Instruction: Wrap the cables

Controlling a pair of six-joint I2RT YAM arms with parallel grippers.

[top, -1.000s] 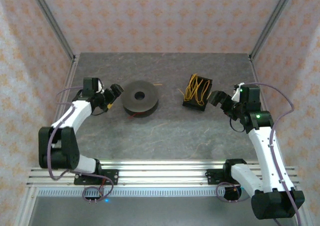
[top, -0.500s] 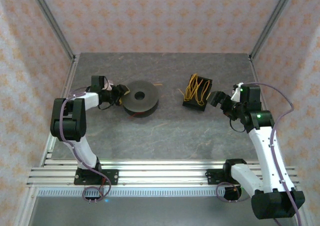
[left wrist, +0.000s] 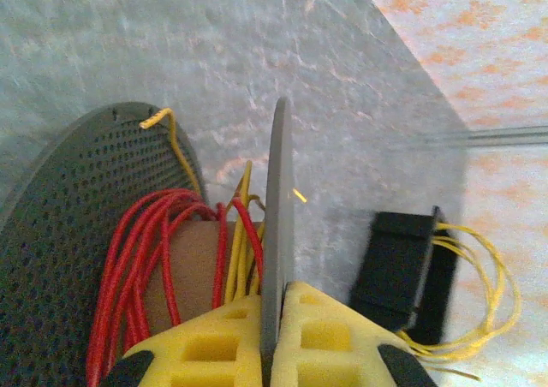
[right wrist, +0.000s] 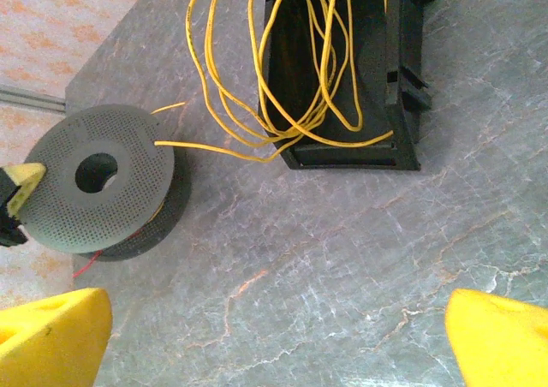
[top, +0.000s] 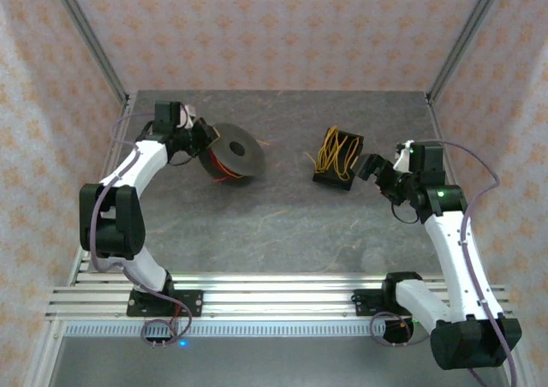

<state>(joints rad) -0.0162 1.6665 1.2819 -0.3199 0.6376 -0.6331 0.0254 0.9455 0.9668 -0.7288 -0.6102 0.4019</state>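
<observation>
A dark perforated spool (top: pixel 233 153) stands tilted at the left of the table. Red and yellow cables (left wrist: pixel 163 250) are wound on its brown core. My left gripper (left wrist: pixel 276 308) is shut on the spool's thin upper flange (left wrist: pixel 277 190), with a yellow pad on each side. In the top view the left gripper (top: pixel 202 139) sits at the spool's left rim. Loose yellow cables (right wrist: pixel 300 79) loop out of a black box (right wrist: pixel 402 79), and one strand runs toward the spool (right wrist: pixel 98 177). My right gripper (right wrist: pixel 276 344) stands open over bare table, right of the box (top: pixel 336 163).
The grey marbled table (top: pixel 282 224) has patterned walls on three sides and metal posts at the back corners. An aluminium rail (top: pixel 274 297) runs along the near edge by the arm bases.
My left gripper has gone from open to shut on the spool's flange. The spool, flat a second ago, is now partly tipped up. The right arm barely moved.
</observation>
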